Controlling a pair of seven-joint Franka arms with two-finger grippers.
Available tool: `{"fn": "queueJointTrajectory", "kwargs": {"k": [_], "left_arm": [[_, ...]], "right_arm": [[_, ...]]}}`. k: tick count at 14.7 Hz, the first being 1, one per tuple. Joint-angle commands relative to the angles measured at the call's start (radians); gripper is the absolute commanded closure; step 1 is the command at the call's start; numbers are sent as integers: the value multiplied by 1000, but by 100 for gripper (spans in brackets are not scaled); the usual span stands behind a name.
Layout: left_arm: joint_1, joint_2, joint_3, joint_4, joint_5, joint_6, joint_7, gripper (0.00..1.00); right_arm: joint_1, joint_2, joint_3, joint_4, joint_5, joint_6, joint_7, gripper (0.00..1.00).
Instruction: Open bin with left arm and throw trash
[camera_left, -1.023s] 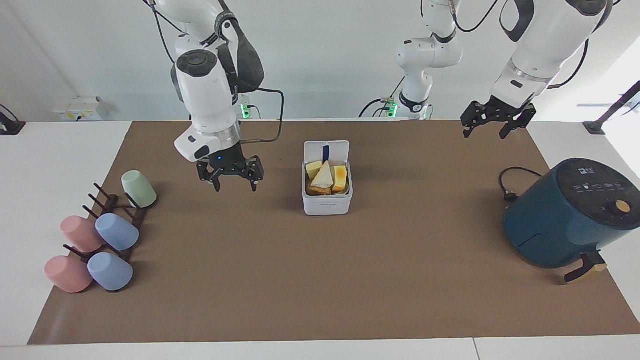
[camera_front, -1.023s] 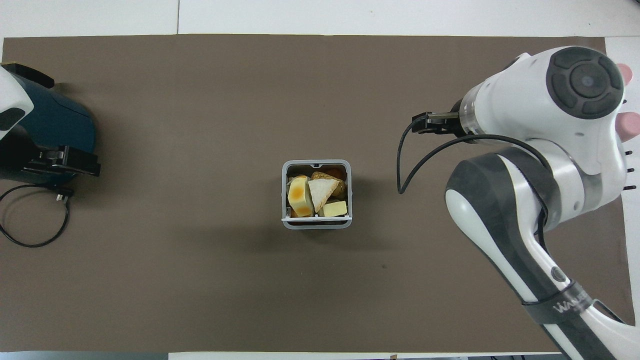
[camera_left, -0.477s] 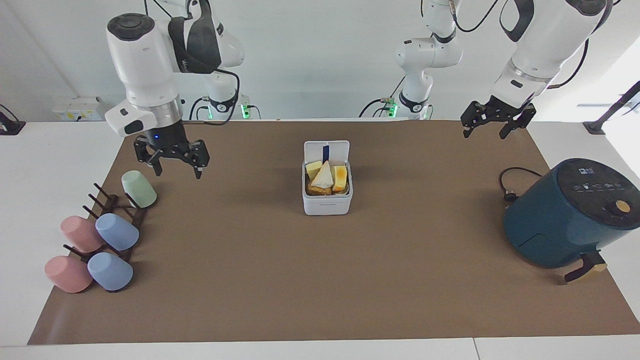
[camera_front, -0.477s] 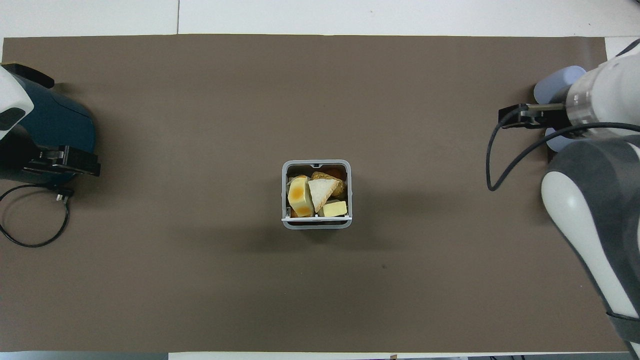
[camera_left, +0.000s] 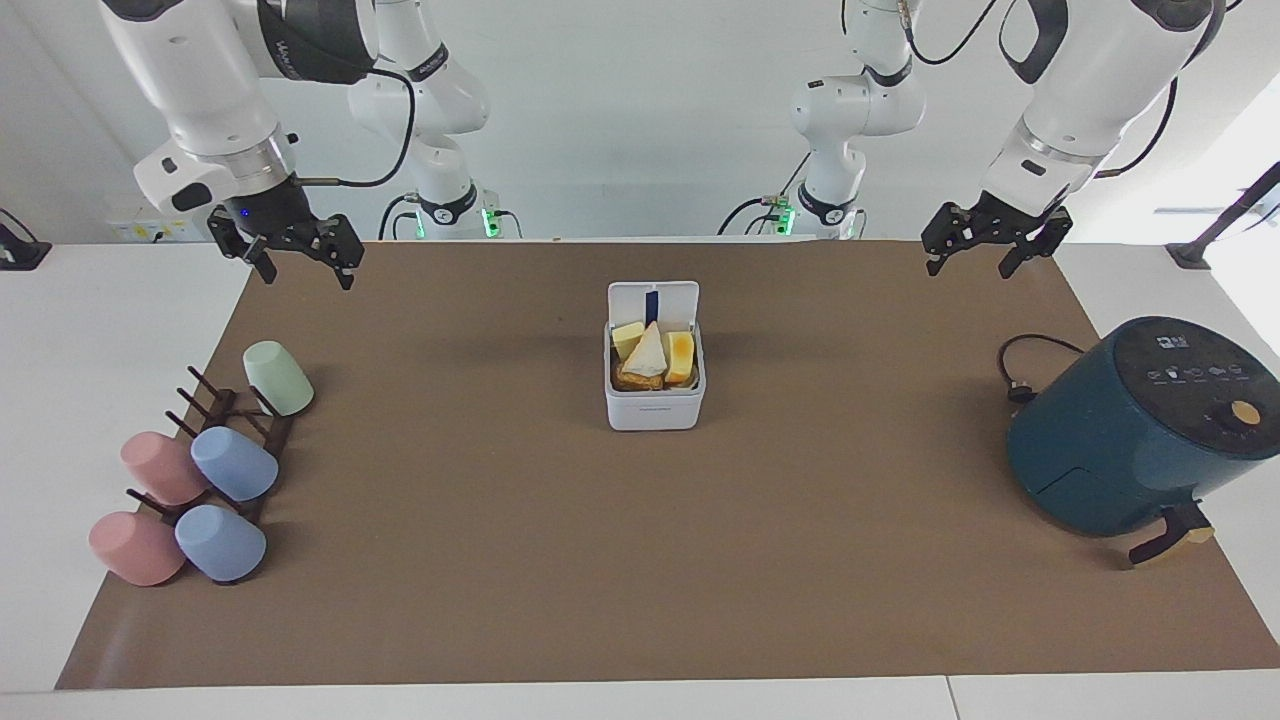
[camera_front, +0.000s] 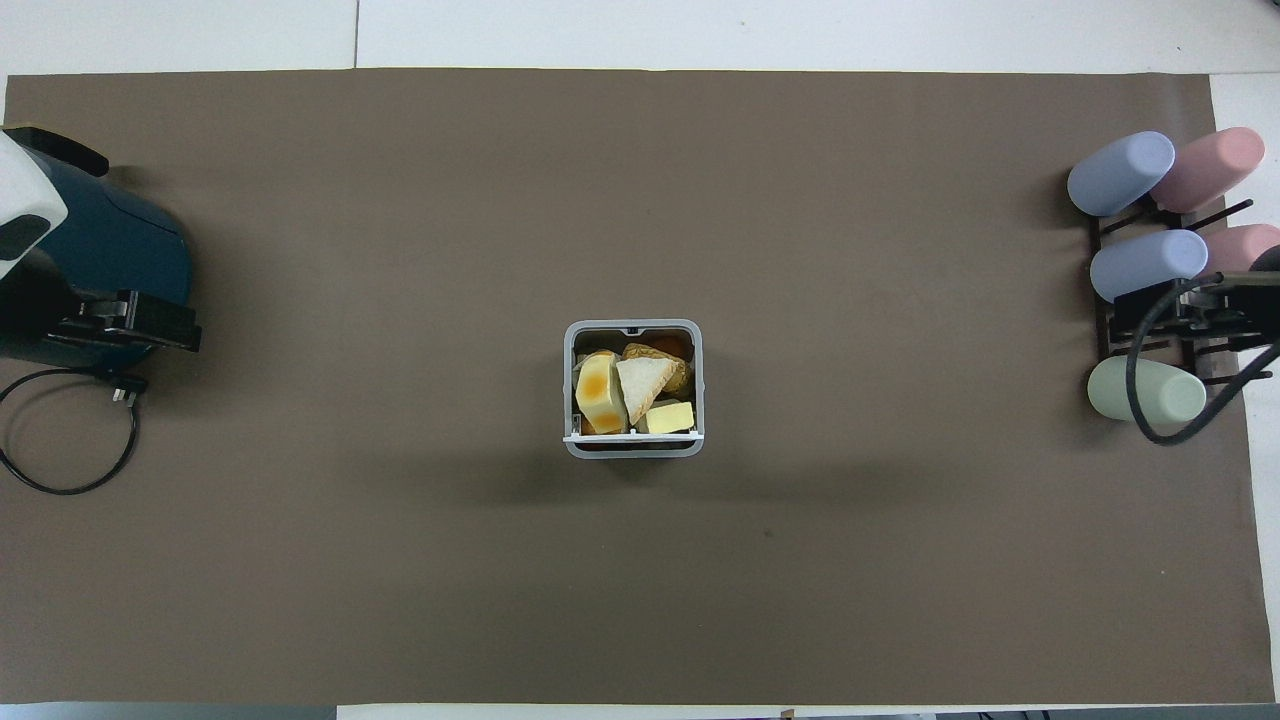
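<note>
Cups (camera_left: 190, 480) lie on a rack toward the right arm's end from the bin (camera_left: 655, 400). Right gripper (camera_left: 297, 262) hangs with fingers apart and empty. The bin stands mid-worktop, lid up, trash (camera_left: 652, 355) inside. Left gripper (camera_left: 985, 250) hangs likewise, spread and empty.

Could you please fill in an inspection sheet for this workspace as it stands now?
Surface: brown mat covering a white table.
Job's things: white bin mid-mat, lid raised upright; trash packed inside.
Clutter: pastel cups lying on a dark rack at the right arm's end; teal air fryer at the left arm's end.
Grippers: left gripper open, empty, raised over the mat's end near the air fryer; right gripper open, empty, raised over the mat's corner near the cups.
Cables: black power cord looped beside the air fryer.
Surroundings: white wall, wall socket.
</note>
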Motion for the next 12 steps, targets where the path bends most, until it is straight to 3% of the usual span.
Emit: {"fn": "queueJointTrajectory", "kwargs": {"k": [1,6,12], "left_arm": [[-10,-4,5,-5,-8,14,-15,0],[-10,-4,5,-3,-8,14,-15,0],[-10,-2,5,-3,-8,14,-15,0]], "right_arm": [[18,-15,-17,-16,22,-17,-16,0],[25,-9,-10,1,9,-34,-17,0],[23,66,-11,121,8,-103,-14,0]]}}
